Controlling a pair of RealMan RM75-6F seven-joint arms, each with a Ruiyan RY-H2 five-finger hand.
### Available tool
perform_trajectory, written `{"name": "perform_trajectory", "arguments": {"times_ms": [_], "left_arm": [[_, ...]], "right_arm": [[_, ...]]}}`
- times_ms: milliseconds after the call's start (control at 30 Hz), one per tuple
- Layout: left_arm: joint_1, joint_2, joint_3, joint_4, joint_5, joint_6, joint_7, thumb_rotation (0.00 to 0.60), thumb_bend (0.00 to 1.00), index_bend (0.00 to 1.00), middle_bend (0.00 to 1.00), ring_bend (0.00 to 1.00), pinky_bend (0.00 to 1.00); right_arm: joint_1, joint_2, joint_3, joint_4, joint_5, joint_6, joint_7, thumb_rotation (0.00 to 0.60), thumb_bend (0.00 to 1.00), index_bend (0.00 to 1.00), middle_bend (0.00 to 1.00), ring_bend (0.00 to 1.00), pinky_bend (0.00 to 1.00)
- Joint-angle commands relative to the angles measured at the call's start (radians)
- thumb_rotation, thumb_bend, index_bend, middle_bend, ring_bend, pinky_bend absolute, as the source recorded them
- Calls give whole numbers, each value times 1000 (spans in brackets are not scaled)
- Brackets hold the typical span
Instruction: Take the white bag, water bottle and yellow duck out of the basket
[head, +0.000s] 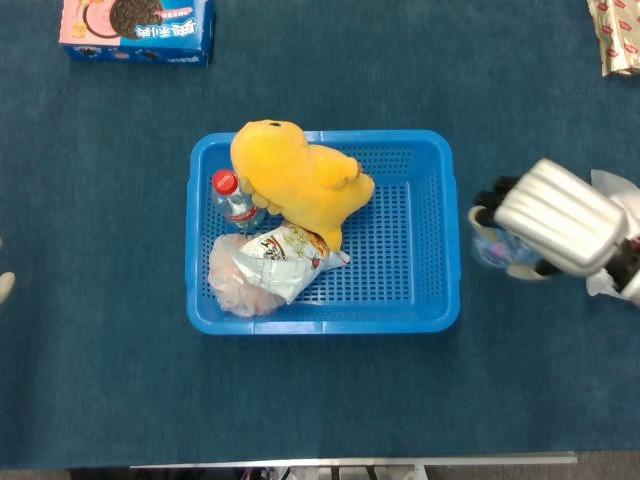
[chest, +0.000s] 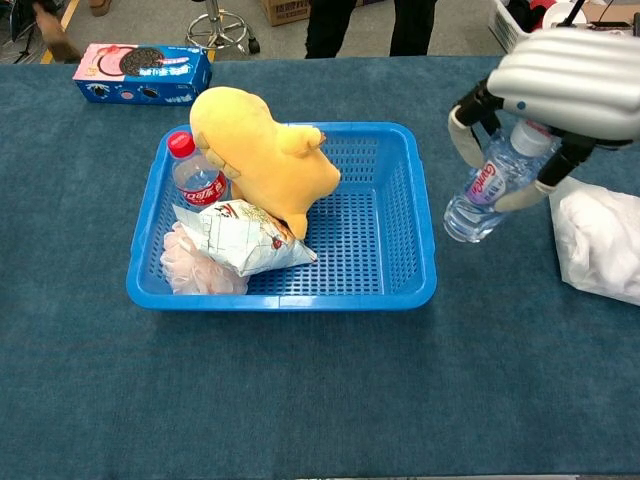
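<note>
Chest view shows the right hand (chest: 545, 100) grasping the water bottle (chest: 487, 189) in the air, tilted, just beside the right wall of the blue basket (chest: 420, 245). The yellow duck (chest: 258, 155) lies inside the basket. The white bag (chest: 603, 240) sits on the table near the hand. At the left edge of the head view a pale bit may be the left hand; its fingers cannot be made out.

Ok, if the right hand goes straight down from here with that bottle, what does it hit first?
Probably bare tabletop. The right hand holds the water bottle tilted, base lowest, between the basket and the white bag. It looks clear of both, though depth is uncertain.
</note>
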Motion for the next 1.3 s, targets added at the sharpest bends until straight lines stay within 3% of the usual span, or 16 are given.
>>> {"name": "perform_trajectory", "arguments": {"times_ms": [33,233,300,400,467,700,900,1300], "left_arm": [[0,0,0,-3,-3,-1,3,600,169,492,344,251,456],[-2,-3,0,-2,-11,-5,7,600,169,492,344,251,456],[-4,-4,0,0,-14,-9,8,600,170,492,344,251,456],[-5,-5,-1,0,-15,-9,8,600,170,492,344,251,456],[-6,-5,-2,-1,-14,-7,8,600,170,492,344,250,456],[-4,-5,0,-2,-14,-2,7,600,169,492,344,251,457],[-6,-1,0,-9,-6,1,7,600,170,492,344,251,456],[-33,17,-2,-39,23,-15,19,600,169,492,344,251,457]], "right_arm": [[-36,-19,-27,27,-4,4,14,600,26,696,614,573,855],[-78,-50,-54,79,-50,15,36,600,14,689,600,563,855],[-83,-47,-57,84,-64,19,42,600,2,631,558,526,839],[-81,-24,-59,64,-75,9,65,600,0,440,447,429,739],[-80,-2,-59,45,-85,6,71,600,0,365,391,387,689],[-91,65,-48,-20,-96,12,61,600,0,255,310,319,636],[-107,51,13,-8,-83,79,54,600,0,248,305,290,568],[-88,-132,152,188,-8,141,5,600,0,248,305,282,533]]}}
